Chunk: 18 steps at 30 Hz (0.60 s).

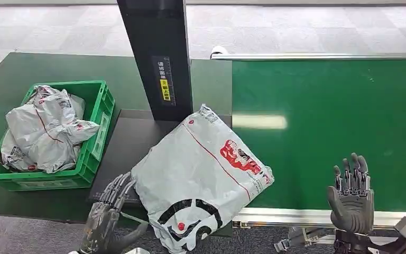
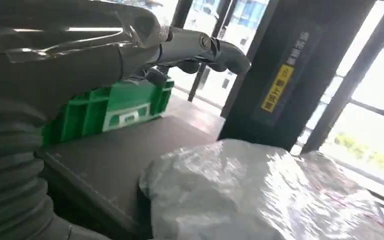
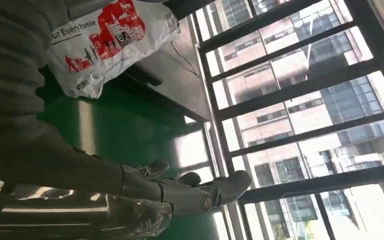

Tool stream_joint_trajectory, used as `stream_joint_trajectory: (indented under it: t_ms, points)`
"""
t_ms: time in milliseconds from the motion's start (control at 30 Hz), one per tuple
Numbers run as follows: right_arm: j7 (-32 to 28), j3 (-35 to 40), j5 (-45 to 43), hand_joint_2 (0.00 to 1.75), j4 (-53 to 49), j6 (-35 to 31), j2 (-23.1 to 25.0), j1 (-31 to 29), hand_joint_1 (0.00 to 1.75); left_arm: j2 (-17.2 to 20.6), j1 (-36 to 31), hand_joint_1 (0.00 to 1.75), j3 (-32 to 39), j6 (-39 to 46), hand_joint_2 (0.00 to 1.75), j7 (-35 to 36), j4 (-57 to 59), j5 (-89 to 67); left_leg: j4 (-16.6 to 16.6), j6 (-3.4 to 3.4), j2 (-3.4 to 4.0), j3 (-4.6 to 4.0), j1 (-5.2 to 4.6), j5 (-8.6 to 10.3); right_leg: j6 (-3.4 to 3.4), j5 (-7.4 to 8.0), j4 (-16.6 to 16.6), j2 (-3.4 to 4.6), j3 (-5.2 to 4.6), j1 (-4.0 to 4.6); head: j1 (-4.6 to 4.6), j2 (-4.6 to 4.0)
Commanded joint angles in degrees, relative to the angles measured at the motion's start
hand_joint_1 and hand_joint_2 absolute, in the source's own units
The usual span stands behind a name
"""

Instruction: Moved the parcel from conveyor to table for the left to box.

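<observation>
Lower centre of the frame, a grey parcel (image 1: 201,180) lies half on the dark table (image 1: 127,143), half over the conveyor (image 1: 328,121) edge. Ideally the left hand (image 1: 108,211), open at its lower-left corner, grips firmly before lifting toward the green box (image 1: 98,127). At lower right, the right hand (image 1: 351,193) is open, empty.

You have one grey parcel (image 1: 201,174) lying across the bench (image 1: 127,143) edge and the conveyor (image 1: 328,127). One green crate (image 1: 96,132) stands to the left, with several grey parcels (image 1: 45,129) heaped inside, too tangled for you to count. One black post (image 1: 156,53) rises behind. Two hands: left hand (image 1: 105,217), right hand (image 1: 351,196).
</observation>
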Motion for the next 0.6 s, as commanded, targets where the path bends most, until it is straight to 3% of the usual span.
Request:
stream_joint_trajectory:
  t_ms: [33,300,600]
  points:
    - [0.2,1.3,-1.6,1.75,2.2,-0.8,-1.5,-1.4,0.0,3.9,-4.4,0.0,-16.4,0.5,1.75,1.3,10.5,6.9,-0.1,0.03,-0.11,0.17,-0.06,0.03,0.03,-0.02,-0.1,-0.05,0.18,-0.06,-0.02,0.0]
    - [0.9,0.0,-2.5,1.75,0.7,-1.4,-0.2,-1.3,0.0,3.9,-8.5,0.0,-22.0,-0.7,1.75,1.0,14.7,9.4,-0.1,0.03,-0.09,0.2,-0.04,0.0,0.02,-0.02,-0.1,-0.02,0.2,-0.05,-0.02,0.0]
    - [0.9,-0.2,-2.9,1.75,-0.2,-2.1,0.4,-0.7,0.0,2.9,-10.4,0.0,-21.2,-1.0,1.75,-0.8,13.3,11.2,-0.1,0.02,-0.1,0.19,-0.02,-0.01,0.02,-0.03,-0.1,-0.02,0.19,-0.03,-0.02,0.0]
